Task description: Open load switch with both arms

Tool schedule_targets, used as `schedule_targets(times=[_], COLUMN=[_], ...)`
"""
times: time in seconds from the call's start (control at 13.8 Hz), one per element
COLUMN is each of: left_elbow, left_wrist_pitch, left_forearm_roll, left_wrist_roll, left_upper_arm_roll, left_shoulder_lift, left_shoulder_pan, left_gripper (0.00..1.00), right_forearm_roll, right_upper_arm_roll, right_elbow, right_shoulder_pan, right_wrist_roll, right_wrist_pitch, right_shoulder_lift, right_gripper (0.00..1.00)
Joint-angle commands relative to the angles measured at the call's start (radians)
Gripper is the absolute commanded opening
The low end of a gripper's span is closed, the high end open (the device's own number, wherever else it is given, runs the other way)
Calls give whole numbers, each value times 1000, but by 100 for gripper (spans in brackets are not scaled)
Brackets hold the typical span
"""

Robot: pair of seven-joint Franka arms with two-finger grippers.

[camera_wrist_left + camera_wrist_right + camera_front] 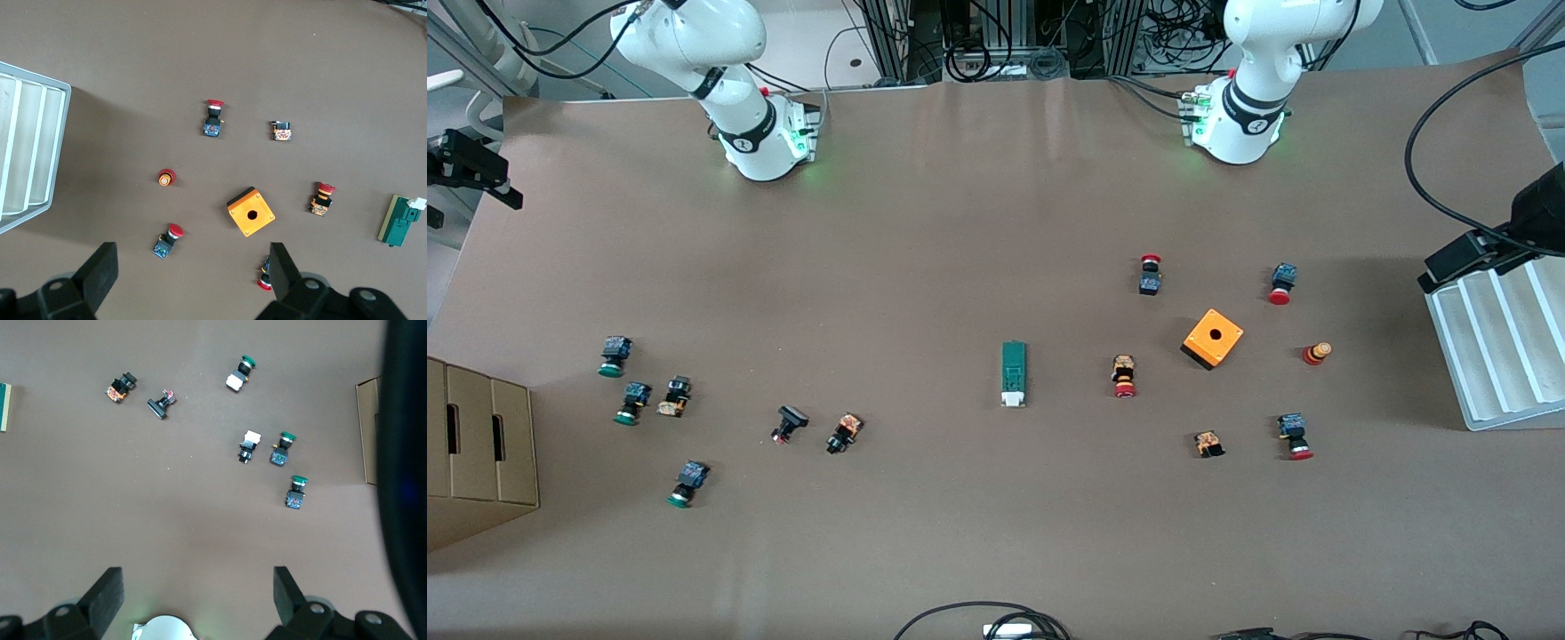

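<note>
The load switch (1013, 373) lies flat mid-table, a narrow dark-green block with its white tab toward the front camera. It also shows at the edge of the left wrist view as the load switch (402, 219), and as a sliver of the load switch (5, 407) in the right wrist view. Both arms are raised, and their bases and grippers show in the front view. My left gripper (192, 273) hangs open high over the red push buttons near the orange box (250, 211). My right gripper (198, 593) is open high above the table, holding nothing.
The orange box (1212, 338) and several red-capped push buttons, one of them (1124, 375) beside the switch, lie toward the left arm's end. Green-capped buttons such as (614, 356) lie toward the right arm's end. A white tray (1494, 342) and a cardboard box (480, 449) stand at the table ends.
</note>
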Motion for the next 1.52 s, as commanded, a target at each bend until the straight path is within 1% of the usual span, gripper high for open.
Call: schedule_targets(times=[0.0,0.44,1.02,1.16,1.45], left_elbow=[14,20,26,29,25], left_wrist_pitch=[-21,-21,-16,-17,-19], left_forearm_roll=[1,-4,-6,-6,-10], left_wrist_roll=[14,11,16,23,25], left_upper_arm_roll=[-2,0,0,-2,0], left_shoulder_lift=[7,14,67,78,89], left_shoulder_pan=[1,3,3,1,4], left_gripper=[100,100,100,100,100], right_forearm_roll=[-20,-20,-19,-20,-23], right_upper_arm_roll=[-1,-1,2,25,30], right_elbow=[21,21,21,21,21], right_shoulder_pan=[5,7,8,8,8], right_wrist_roll=[-8,-8,-5,5,5], right_wrist_pitch=[-11,-17,-22,-24,-22], right_shoulder_lift=[1,6,7,6,7], right_gripper=[100,100,100,100,100])
